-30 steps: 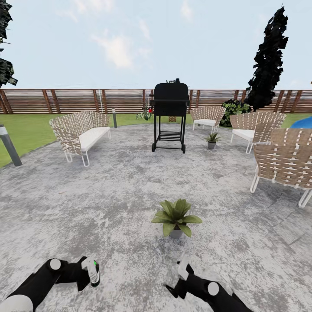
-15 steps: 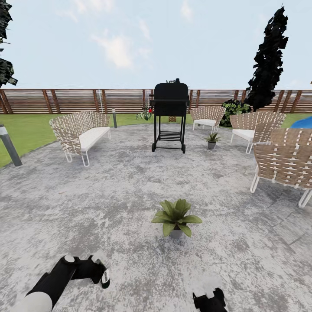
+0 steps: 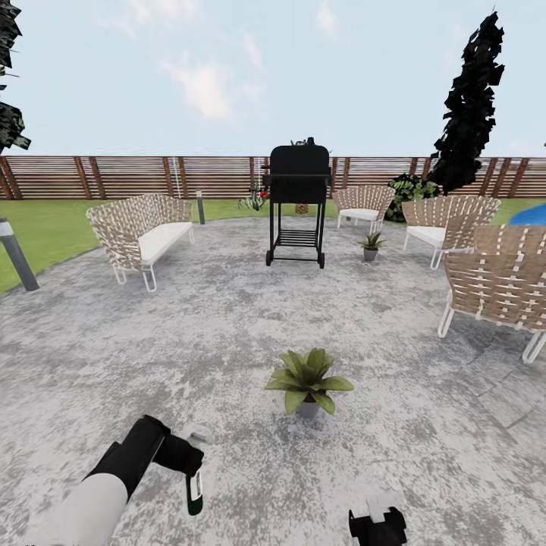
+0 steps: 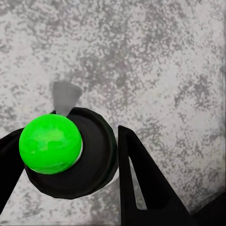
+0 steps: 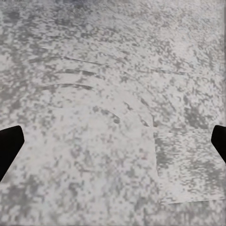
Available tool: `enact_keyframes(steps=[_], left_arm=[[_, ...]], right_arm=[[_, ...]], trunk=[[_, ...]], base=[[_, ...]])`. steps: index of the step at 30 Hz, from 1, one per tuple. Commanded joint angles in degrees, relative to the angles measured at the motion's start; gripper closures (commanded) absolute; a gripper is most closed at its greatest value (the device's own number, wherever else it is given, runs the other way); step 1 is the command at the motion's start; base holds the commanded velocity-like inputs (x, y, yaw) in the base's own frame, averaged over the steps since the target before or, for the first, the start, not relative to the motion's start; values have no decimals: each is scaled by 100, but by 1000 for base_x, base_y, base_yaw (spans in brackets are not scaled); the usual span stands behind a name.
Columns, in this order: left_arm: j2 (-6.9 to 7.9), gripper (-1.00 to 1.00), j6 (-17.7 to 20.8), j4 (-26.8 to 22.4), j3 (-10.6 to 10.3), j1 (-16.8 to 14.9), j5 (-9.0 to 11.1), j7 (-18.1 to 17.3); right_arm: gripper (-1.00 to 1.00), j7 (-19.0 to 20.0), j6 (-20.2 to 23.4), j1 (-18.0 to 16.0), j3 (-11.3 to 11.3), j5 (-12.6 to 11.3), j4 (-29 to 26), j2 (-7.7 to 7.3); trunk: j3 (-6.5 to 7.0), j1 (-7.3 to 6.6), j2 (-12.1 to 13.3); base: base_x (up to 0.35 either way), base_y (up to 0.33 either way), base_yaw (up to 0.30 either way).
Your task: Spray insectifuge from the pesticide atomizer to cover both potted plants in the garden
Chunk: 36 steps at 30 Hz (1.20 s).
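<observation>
Green-capped pesticide atomizer (image 4: 70, 153) clamped in left tool (image 4: 66, 155); right tool (image 5: 113, 141) w/ fingers wide apart over patio (image 5: 113, 70).

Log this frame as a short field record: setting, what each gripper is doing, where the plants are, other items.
setting: stone patio, lawn and wooden fence behind
left gripper: shut on the spray bottle, fingers around its dark body
right gripper: open, over bare paving
near plant: mid-patio, ahead of the arms
far plant: right of the grill
seating: woven chairs and bench
</observation>
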Motion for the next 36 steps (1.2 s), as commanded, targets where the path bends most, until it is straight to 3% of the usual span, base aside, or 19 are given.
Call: enact_keyframes(steps=[1,5,21,31,34,36], left_arm=[[-34,100,73,-8,-104,1,-67,-48],[-76,100,99,-8,-241,8,-68,-55],[-75,100,93,-13,-209,-1,-34,-46],[-75,100,94,-8,-175,11,-34,-43],[-83,100,499,-34,-237,-19,-57,-45],[-102,100,565,-102,-246,-35,-69,-45]], right_arm=[[-100,-22,-18,-2,48,-42,11,-6],[-100,-28,-32,0,48,-42,42,-50],[-100,-28,-28,-1,56,-42,50,-35],[-100,-28,-28,2,49,-51,50,-23],[-100,-23,-24,-1,48,-46,53,-33],[-100,-21,-22,0,49,-44,56,-36]], trunk=[[-6,-1,-2],[-6,-1,-2],[-6,-1,-2],[-7,-1,-2],[-7,-1,-2],[-7,-1,-2]], base=[[0,0,0],[9,0,0],[212,-235,-57],[246,-242,162],[63,-78,2],[16,-20,0]])
